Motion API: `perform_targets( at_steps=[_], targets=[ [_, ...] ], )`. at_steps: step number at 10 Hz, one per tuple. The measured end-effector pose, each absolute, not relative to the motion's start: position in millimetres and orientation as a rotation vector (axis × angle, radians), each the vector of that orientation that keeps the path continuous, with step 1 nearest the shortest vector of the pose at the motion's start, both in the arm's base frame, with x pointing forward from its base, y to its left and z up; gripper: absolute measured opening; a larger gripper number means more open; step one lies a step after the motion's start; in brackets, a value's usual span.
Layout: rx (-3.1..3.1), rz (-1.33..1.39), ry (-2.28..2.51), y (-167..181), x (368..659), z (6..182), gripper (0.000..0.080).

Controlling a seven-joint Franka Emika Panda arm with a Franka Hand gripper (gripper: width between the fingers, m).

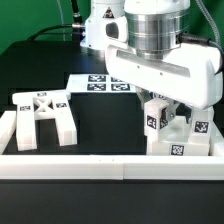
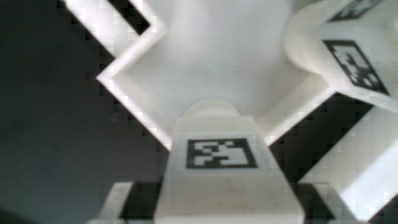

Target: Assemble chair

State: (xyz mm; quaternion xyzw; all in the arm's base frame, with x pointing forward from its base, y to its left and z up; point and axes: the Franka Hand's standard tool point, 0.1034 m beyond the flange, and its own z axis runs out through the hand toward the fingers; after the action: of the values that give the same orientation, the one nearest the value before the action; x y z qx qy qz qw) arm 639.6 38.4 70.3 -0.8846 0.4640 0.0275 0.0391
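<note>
One leg frame (image 1: 42, 115) with crossed braces lay flat at the exterior view's left, on the black bench (image 1: 110, 125), just behind the low border wall (image 1: 60, 165). Toward the middle, farther back, sat the marker board (image 1: 100, 83). At the exterior view's right, the white arm (image 1: 165, 50) hung low over a cluster of chair parts (image 1: 180, 145), upright tagged pieces packed into the wall's corner. In the wrist view, the hand (image 2: 222, 205) stood partway closed with a tagged block (image 2: 222, 152) between its fingers (image 2: 143, 205). They looked snug on its sides, so I read it as gripped, though contact was hard to confirm. I judged the step to be fitting this piece among its neighbours, with the chair far from finished and the leg frame not yet used. Next, I would need the block square and lined up before any push or release.
</note>
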Motion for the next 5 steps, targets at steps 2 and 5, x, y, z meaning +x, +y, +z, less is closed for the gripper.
perform_targets(
  at_steps=[2, 5],
  targets=[
    [-2.617, 0.092, 1.597, 38.7, 639.6, 70.0, 0.0291],
    [-2.639, 0.090, 1.563, 38.6, 639.5, 69.9, 0.0504]
  ],
)
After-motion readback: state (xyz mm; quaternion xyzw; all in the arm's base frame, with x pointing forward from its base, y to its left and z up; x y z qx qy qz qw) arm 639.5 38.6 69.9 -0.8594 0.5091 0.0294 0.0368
